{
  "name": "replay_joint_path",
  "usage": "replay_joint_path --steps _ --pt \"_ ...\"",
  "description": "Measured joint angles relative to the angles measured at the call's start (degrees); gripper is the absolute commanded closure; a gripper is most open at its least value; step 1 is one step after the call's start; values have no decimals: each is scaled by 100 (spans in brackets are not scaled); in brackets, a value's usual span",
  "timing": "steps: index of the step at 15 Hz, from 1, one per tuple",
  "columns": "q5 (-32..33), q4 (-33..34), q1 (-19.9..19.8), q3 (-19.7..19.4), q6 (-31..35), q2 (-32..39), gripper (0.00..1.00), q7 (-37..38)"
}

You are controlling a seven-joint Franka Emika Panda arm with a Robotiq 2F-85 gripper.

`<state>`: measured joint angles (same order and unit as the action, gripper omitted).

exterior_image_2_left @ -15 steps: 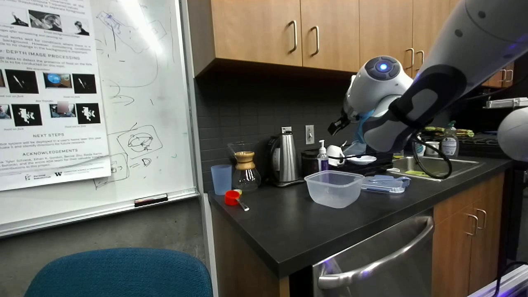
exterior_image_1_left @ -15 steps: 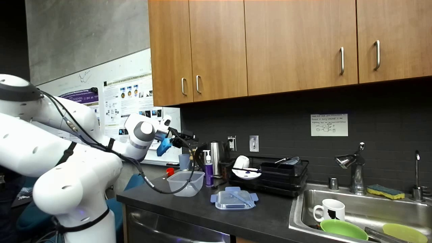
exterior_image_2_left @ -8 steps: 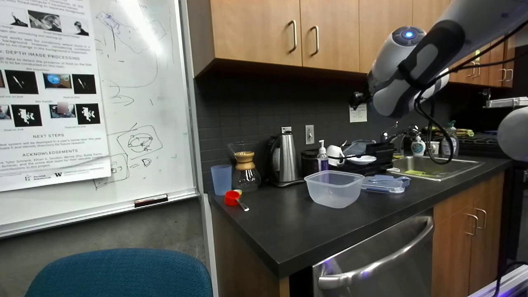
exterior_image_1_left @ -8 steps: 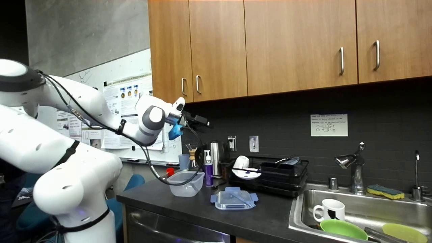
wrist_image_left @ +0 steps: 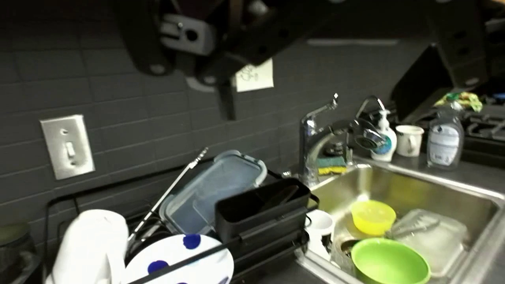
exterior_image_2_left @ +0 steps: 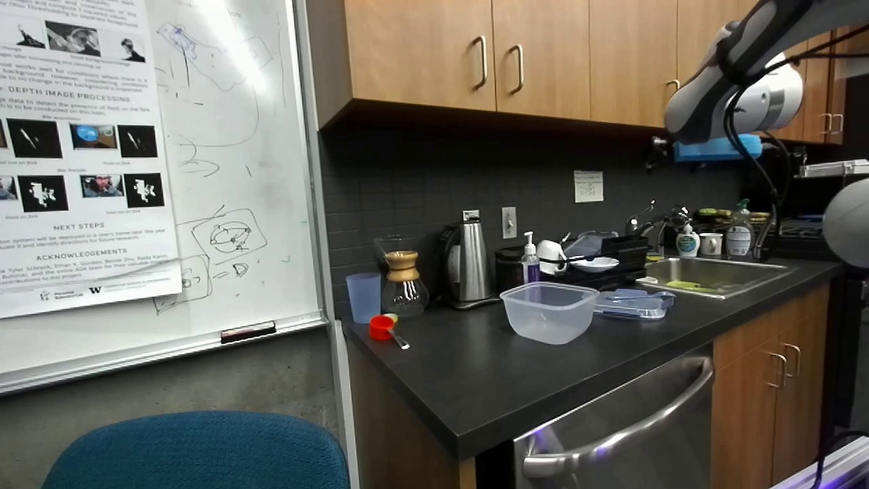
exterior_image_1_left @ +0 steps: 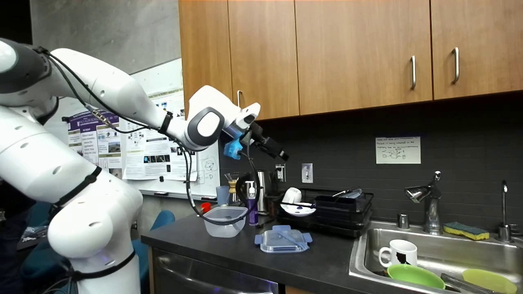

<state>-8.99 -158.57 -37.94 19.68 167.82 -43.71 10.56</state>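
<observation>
In my wrist view, a white mug is leaning in the rack at 8 o'clock, a spotted plate at 7; my gripper is hovering around 12, jaws standing apart; a green bowl is lying at 4.

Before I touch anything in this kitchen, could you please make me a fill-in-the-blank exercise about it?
1. The open pincer, higher than the dish rack, holds ____.
2. The sink contains a yellow bowl and a ____ bowl.
3. The tall cup near the red scoop is coloured ____.

Missing words: nothing; green; blue.
</observation>
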Motion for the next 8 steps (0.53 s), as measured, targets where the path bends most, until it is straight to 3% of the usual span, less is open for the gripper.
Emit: replay_joint_path --steps 4,8 --pt "359 467 394 -1483 -1466 206 0 -21" --pt "427 1035 707 -2088 -2464 528 0 77"
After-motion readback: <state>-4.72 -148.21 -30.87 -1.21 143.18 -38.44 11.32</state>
